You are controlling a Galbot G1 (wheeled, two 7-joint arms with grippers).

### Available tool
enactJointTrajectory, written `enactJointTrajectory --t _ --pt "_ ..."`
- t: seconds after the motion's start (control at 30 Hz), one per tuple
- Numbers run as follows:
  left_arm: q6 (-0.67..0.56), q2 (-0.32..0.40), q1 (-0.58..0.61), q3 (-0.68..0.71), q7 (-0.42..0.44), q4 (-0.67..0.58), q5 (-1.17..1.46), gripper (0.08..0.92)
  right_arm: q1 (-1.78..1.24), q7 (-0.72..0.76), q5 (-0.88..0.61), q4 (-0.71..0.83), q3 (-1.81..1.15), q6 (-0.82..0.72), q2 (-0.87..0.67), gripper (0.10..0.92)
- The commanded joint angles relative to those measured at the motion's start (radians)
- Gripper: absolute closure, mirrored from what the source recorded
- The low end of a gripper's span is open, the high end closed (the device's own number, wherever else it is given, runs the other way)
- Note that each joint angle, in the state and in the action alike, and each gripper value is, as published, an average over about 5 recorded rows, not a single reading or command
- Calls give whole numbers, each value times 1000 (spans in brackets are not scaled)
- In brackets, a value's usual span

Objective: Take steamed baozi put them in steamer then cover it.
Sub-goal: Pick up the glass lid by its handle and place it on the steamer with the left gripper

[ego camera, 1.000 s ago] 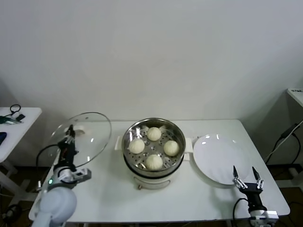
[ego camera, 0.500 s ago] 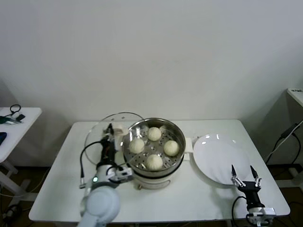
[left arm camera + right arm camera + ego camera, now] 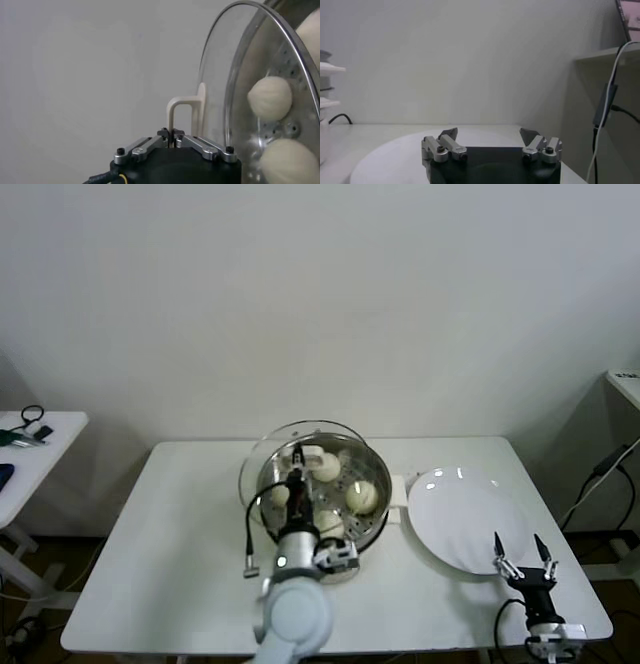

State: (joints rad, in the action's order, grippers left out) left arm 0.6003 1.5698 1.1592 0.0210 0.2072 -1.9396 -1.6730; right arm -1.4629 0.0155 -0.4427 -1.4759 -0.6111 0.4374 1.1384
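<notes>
1. Glass cover [image 3: 305, 459] now hangs over the steamer [image 3: 325, 494] at frame centre; a second ago it was out at the left of the table [image 3: 180, 534].
2. Left gripper [image 3: 171, 135] is clenched on the cover's cream handle [image 3: 187, 112], lid tilted, not seated yet.
3. Steamed baozi [image 3: 362, 497] all sit on the perforated tray, so loading looks done; lowering the lid remains.
4. Right gripper [image 3: 520, 549] idles, jaws spread, lower right beside the white plate [image 3: 460, 514].
</notes>
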Motion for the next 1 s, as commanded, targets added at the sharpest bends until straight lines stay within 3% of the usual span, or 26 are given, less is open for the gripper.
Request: enactJointTrajectory --t 0.03,1.0 --pt "3 88 -17 51 14 47 -108 866 -3 1 -6 0 -5 12 1 203" --pt "42 88 -35 43 0 166 -61 866 -16 6 -1 3 -12 22 16 203"
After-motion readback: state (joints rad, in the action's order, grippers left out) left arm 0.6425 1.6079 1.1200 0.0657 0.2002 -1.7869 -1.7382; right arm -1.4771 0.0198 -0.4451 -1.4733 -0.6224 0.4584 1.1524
